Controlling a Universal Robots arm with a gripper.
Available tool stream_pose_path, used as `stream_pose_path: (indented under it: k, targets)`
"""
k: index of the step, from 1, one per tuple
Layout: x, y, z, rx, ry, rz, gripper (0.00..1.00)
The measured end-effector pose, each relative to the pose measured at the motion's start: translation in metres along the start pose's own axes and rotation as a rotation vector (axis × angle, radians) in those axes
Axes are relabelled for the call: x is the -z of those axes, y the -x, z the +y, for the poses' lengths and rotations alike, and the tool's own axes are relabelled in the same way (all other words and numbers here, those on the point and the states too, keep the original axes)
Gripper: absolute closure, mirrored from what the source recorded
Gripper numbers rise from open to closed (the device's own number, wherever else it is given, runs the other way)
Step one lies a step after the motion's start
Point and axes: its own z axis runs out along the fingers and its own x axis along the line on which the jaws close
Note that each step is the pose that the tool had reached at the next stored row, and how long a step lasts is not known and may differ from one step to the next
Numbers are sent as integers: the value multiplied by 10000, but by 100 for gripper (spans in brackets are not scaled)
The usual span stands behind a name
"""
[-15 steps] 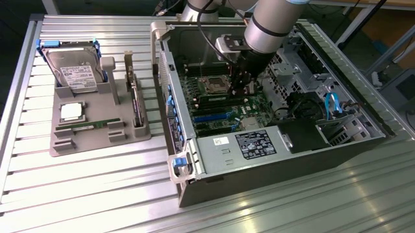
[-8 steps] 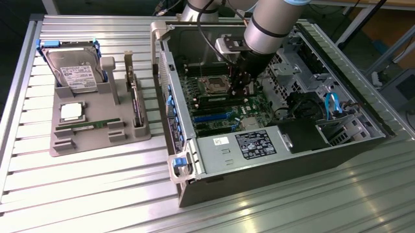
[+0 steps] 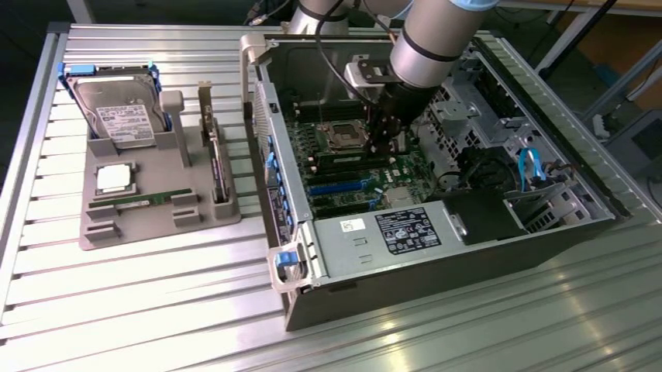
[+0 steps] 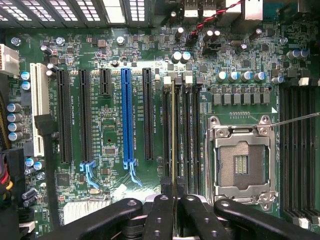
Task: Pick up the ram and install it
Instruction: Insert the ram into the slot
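My gripper (image 4: 173, 202) is inside the open computer case (image 3: 310, 256), low over the motherboard (image 4: 110, 130). Its black fingers (image 4: 160, 217) are shut on the ram (image 4: 173, 130). The ram shows edge-on as a thin yellowish strip running along the dark memory slots (image 4: 184, 130) beside the empty processor socket (image 4: 242, 162). I cannot tell whether it touches a slot. In the exterior view the gripper (image 3: 389, 147) hangs straight down from the arm near the socket (image 3: 343, 138). A second green ram stick (image 3: 139, 201) lies flat on the grey parts tray (image 3: 155, 229).
The tray on the exterior view's left also holds a hard drive (image 3: 119, 112), a square silver processor (image 3: 114, 178) and an upright expansion card (image 3: 214, 167). Case walls, the power supply (image 3: 414, 229) and blue cables (image 3: 529, 167) close in around the board. Long black and blue expansion slots (image 4: 126, 115) lie beside the memory slots.
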Motion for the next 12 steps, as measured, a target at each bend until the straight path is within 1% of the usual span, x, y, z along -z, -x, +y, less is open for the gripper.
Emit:
stream_pose_path:
  k: [3,12]
  targets:
    - [-21,-2,-1,0,0,1,88]
    - [-22,-2,-1,74,5,3,88]
